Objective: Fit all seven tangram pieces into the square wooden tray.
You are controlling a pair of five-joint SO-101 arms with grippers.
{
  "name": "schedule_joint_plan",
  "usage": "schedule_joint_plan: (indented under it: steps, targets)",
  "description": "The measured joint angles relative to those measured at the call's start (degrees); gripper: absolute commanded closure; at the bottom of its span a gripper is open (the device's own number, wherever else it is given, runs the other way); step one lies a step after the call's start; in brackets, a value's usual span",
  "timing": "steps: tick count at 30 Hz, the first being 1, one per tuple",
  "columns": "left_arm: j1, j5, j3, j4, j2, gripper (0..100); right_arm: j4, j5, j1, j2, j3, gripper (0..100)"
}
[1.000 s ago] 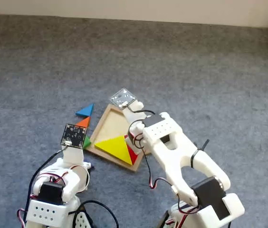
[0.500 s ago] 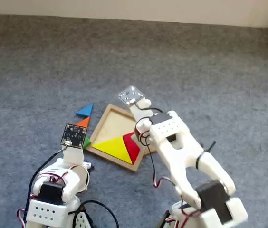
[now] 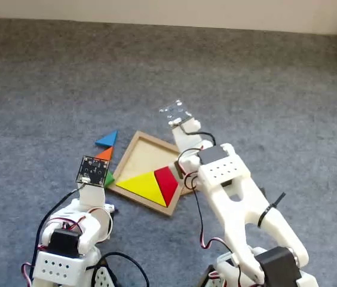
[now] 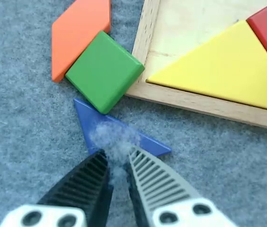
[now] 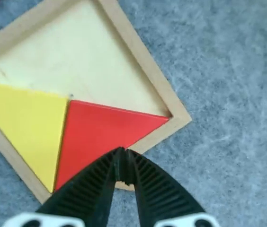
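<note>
The square wooden tray (image 3: 134, 145) lies on the carpet and holds a yellow triangle (image 3: 141, 184) and a red triangle (image 3: 167, 183). My right gripper (image 5: 122, 163) is shut and empty, hovering over the tray's rim (image 5: 143, 61) beside the red triangle (image 5: 100, 137). My left gripper (image 4: 117, 166) is shut, with its tips at the edge of a blue triangle (image 4: 119, 137) lying flat on the carpet. A green square (image 4: 105, 71) and an orange parallelogram (image 4: 79, 35) lie just outside the tray's rim (image 4: 145, 42). Another blue triangle (image 3: 107, 140) sits farther out.
Grey carpet surrounds the tray on every side. The right arm (image 3: 228, 179) stretches along the tray's right side, and the left arm (image 3: 76, 230) stands at the lower left. The tray's bare floor (image 5: 62, 61) takes up its far half.
The right arm has drawn back to the right off the tray, uncovering the red triangle that lies in it. The left arm has kept still.
</note>
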Motion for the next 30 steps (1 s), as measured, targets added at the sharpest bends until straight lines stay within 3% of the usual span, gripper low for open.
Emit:
schedule_joint_plan:
  steps: [9,19,28,30]
  targets:
    - [0.0,0.0,0.0,0.0,0.0,98,0.0,-1.67,0.97,11.34,-0.53,98.9]
    - [0.0,0.0,0.0,0.0,0.0,98,0.18,-1.58,1.41,21.01,-11.16,98.9]
    - [0.0,0.0,0.0,0.0,0.0,98,0.09,-1.58,1.49,23.12,-15.74,98.3]
    - [0.0,0.0,0.0,0.0,0.0,98,1.14,-1.58,1.32,21.89,-15.74,93.7]
